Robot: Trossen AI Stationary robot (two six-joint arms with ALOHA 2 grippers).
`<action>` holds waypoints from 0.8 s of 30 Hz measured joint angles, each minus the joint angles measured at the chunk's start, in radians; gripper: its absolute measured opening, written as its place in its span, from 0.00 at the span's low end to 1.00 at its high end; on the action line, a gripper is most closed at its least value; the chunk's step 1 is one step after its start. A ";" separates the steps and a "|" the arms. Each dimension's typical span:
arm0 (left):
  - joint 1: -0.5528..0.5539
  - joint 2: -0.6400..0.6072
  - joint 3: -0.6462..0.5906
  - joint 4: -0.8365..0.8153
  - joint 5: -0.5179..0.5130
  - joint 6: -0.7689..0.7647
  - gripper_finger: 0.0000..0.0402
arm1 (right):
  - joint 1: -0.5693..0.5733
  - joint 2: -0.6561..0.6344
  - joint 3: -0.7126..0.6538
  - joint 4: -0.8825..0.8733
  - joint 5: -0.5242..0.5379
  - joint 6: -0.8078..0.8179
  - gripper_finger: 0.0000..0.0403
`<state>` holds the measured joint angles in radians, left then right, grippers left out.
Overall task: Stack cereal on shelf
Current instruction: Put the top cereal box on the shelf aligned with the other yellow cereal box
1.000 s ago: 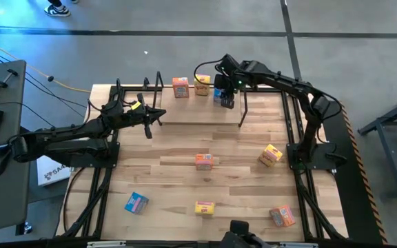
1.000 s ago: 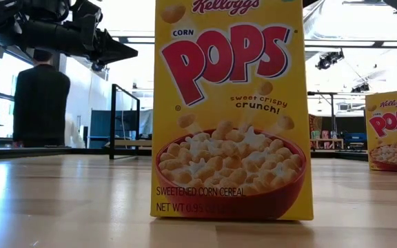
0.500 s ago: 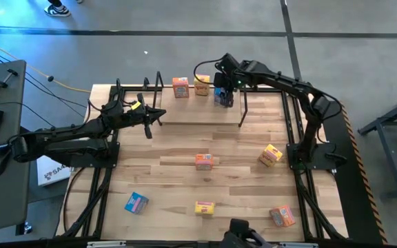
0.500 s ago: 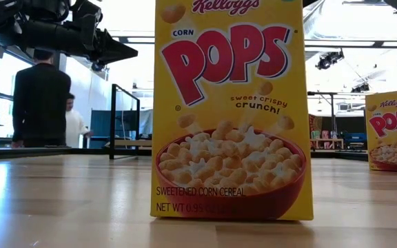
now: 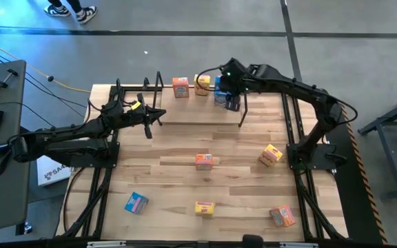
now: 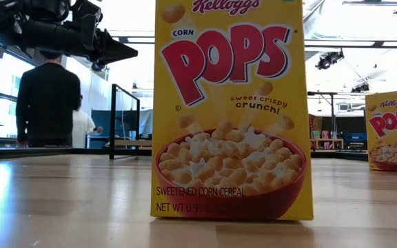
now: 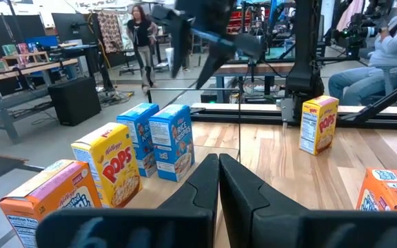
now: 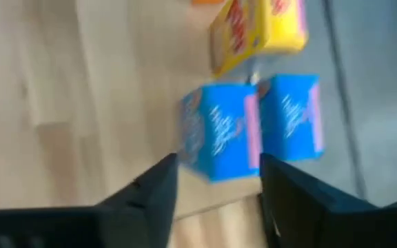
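At top centre of high view, your right gripper (image 5: pixel 230 102) hovers over two blue boxes (image 8: pixel 250 127) on shelf (image 5: pixel 185 114), fingers spread, nothing grasped. Left gripper (image 5: pixel 158 116) clenched, waiting at shelf's left end. Loose boxes lie lower in frame; orange box (image 5: pixel 203 161) sits between both arms.

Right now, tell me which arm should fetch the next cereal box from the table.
Right. Its gripper is open above the blue boxes on the shelf, and loose boxes like the yellow one lie nearer its base. The left gripper is shut.

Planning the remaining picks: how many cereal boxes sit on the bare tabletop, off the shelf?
5. Orange box mid-table; yellow-and-pink box right of it; blue box near-left; yellow box near-centre; second orange box near-right. None seems hidden in the high view.
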<state>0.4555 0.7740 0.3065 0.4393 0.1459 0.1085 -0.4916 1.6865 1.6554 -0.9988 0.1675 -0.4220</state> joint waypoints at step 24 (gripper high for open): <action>0.000 0.000 0.000 -0.001 0.000 0.000 0.01 | -0.013 0.126 -0.001 -0.068 -0.026 0.119 0.01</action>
<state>0.4553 0.7740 0.3063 0.4381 0.1459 0.1081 -0.5049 1.8130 1.6543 -1.0664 0.1412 -0.3035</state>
